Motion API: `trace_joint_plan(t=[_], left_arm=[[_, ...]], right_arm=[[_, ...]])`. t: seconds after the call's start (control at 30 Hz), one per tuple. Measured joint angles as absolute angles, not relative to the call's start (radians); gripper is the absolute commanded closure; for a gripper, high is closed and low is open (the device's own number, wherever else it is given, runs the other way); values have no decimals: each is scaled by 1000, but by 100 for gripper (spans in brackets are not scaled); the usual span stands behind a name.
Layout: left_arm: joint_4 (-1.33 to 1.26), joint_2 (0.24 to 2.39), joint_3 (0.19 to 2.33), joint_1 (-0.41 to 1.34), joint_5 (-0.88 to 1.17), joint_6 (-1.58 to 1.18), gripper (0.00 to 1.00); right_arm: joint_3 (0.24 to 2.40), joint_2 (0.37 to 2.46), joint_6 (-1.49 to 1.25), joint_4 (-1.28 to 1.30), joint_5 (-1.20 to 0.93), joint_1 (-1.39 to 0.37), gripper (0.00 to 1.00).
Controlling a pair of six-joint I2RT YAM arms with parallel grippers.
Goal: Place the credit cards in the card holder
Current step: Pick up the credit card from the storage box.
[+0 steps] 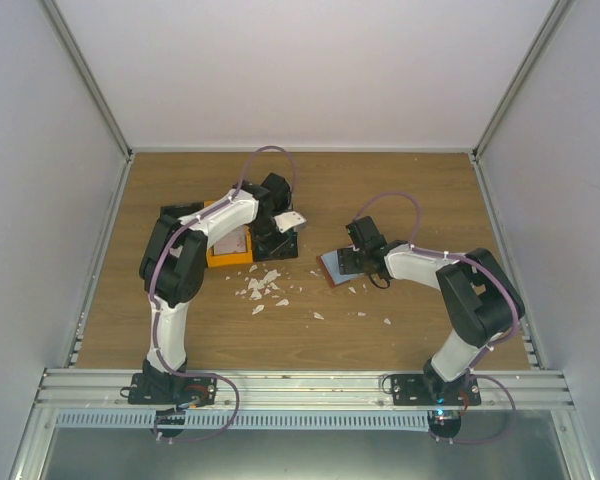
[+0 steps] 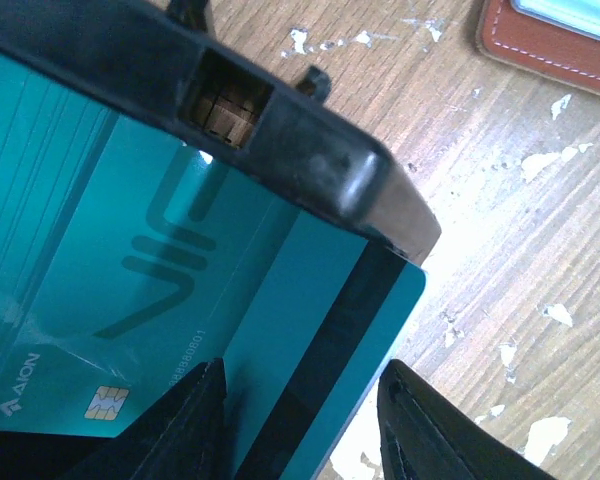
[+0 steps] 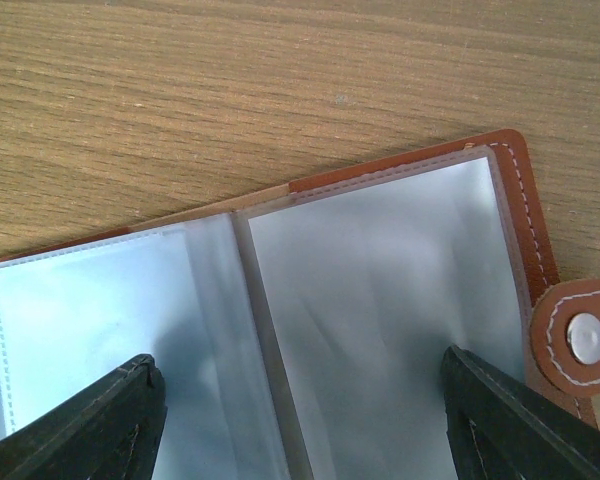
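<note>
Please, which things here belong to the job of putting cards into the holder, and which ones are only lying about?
For the job:
teal credit card
card holder, lying open
black bin

Only lying about:
orange bin
white scraps on the table

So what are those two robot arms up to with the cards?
The left gripper is at the black bin, with its fingers on either side of a teal card. It's hard to tell if it has a firm grip. The right gripper sits open over the card holder, which lies spread open on the table. The clear pockets in view hold no card.
</note>
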State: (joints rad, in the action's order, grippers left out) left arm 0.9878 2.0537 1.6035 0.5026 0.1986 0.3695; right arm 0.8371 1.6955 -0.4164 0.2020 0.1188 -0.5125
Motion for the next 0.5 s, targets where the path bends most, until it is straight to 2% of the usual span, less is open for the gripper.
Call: trace_joint_plan(t=[0.5], left_arm=[[988, 2017, 1589, 488, 221, 378, 61]], right_arm=[[837, 1696, -416, 202, 120, -513, 25]])
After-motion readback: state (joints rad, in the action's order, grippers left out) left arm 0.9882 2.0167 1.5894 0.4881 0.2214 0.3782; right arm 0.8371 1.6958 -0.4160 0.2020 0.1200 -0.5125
